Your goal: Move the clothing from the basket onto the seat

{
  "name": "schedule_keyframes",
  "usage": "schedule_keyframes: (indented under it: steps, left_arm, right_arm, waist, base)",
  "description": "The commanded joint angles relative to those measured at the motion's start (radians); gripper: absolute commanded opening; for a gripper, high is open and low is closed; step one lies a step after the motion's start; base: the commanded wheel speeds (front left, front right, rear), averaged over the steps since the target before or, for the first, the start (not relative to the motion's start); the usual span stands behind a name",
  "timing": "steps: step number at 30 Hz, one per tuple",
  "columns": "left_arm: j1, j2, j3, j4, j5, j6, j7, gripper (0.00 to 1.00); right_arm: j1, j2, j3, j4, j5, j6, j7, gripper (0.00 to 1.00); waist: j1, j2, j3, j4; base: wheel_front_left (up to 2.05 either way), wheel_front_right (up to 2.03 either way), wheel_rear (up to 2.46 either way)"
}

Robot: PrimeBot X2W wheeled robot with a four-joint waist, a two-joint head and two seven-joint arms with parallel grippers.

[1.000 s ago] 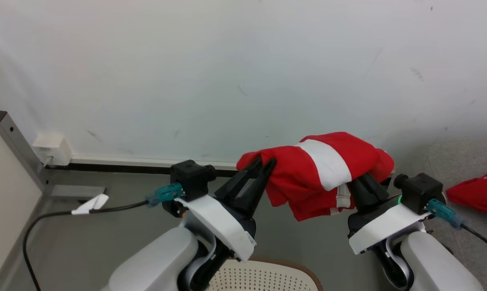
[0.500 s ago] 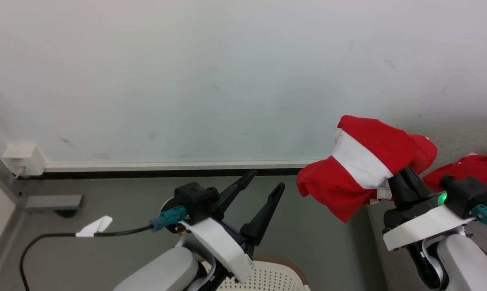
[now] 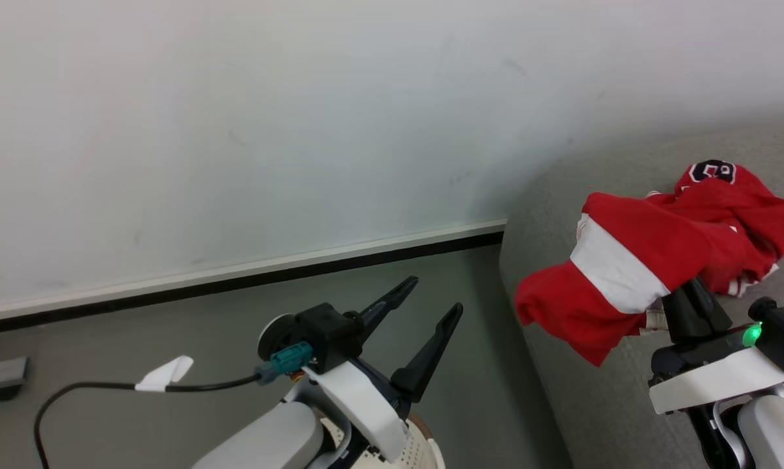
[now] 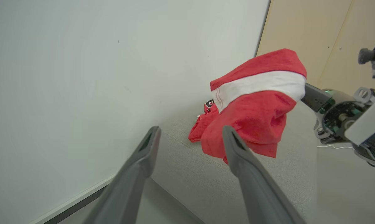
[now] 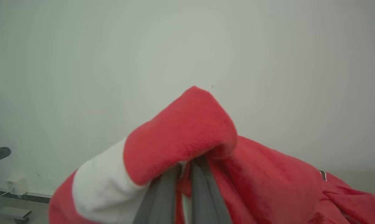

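Observation:
My right gripper (image 3: 691,303) is shut on a red garment with a white band (image 3: 626,260), holding it up above the front left edge of the grey sofa (image 3: 561,195). In the right wrist view the two fingers (image 5: 162,189) pinch the fabric (image 5: 181,133), which drapes over them. A second red garment with a round black-and-white emblem (image 3: 737,189) lies on the sofa behind it. My left gripper (image 3: 434,294) stands open and empty over the floor, left of the sofa. A bit of the cream basket (image 3: 424,451) with its brown rim peeks out under my left arm.
A pale wall (image 3: 236,130) with a white-and-black baseboard (image 3: 301,270) runs close behind. A black cable with a white tag (image 3: 164,374) trails from my left wrist over the grey floor. A beige panel (image 4: 324,37) stands beyond the sofa.
The left gripper has let go of the garment and opened. The right gripper alone has carried it rightward over the sofa. The head camera has swung right.

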Motion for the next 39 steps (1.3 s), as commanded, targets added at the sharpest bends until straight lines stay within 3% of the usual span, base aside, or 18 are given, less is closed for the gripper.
schedule_keyframes:
  steps: [1,10,18,29,39]
  left_arm:
    - [0.007,-0.004,0.006,0.007,0.022,-0.006,-0.002,1.0]
    - [0.0,-0.002,0.015,0.036,0.074,-0.008,-0.001,1.0]
    - [-0.002,-0.014,0.029,0.047,0.095,-0.012,-0.001,1.0]
    - [-0.003,-0.025,0.032,0.06,0.11,-0.027,-0.001,1.0]
    - [-0.049,-0.027,0.026,0.051,0.127,-0.035,0.004,1.0]
  right_arm:
    - [0.018,0.004,-0.013,-0.017,-0.005,-0.003,0.0,0.0]
    - [0.05,0.023,-0.034,-0.078,-0.014,-0.003,0.0,0.0]
    - [0.073,0.027,-0.07,-0.109,-0.023,-0.003,0.0,0.0]
    - [0.073,0.018,-0.109,-0.12,-0.025,-0.003,0.0,0.0]
    - [-0.046,-0.047,-0.186,-0.066,0.038,-0.003,0.0,0.0]
  waist:
    - [0.0,-0.0001,0.02,-0.058]
    - [0.0,-0.0001,0.057,-0.185]
    - [0.0,-0.0001,0.076,-0.244]
    - [0.0,-0.0001,0.095,-0.242]
    - [0.0,-0.0001,0.201,-0.183]
  base:
    - [0.0,0.0,0.0]
    - [0.0,0.0,0.0]
    - [0.0,0.0,0.0]
    - [0.0,0.0,0.0]
    - [0.0,0.0,0.0]
